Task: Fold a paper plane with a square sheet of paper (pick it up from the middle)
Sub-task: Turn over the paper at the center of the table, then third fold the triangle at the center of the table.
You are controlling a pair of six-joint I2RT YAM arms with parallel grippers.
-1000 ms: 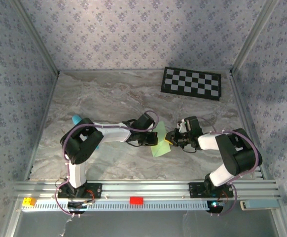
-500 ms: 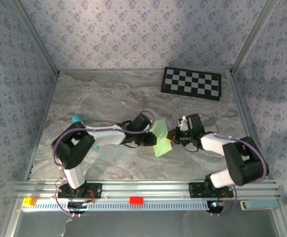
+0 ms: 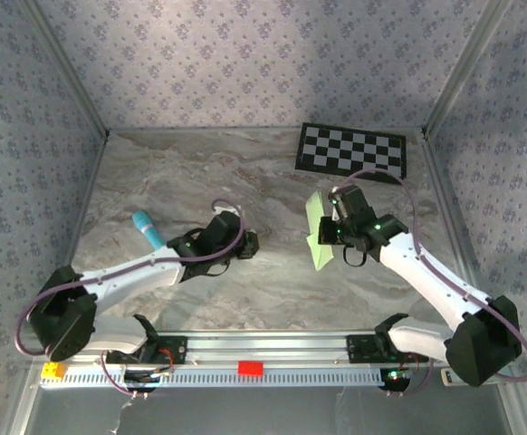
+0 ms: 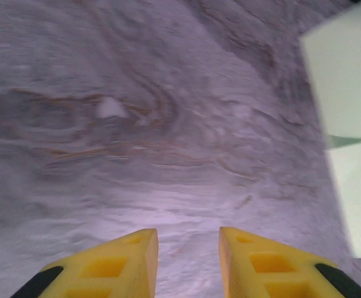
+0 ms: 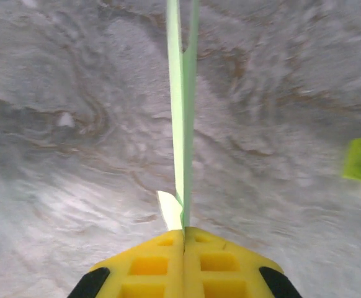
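The right gripper (image 5: 183,233) pinches the folded mint-green paper (image 5: 182,112) between its pressed-together yellow fingers, holding it on edge above the marble tabletop (image 5: 56,155). From above, the paper sits right of centre, nearer than the checkerboard (image 3: 352,151). The left gripper (image 4: 188,248) hovers low over bare marble, jaws slightly spread with nothing between them, apart from the paper. A cyan-blue stick (image 3: 146,228) lies to its left

Left tool (image 4: 188,234) ajar; right tool (image 5: 183,233) clamped.
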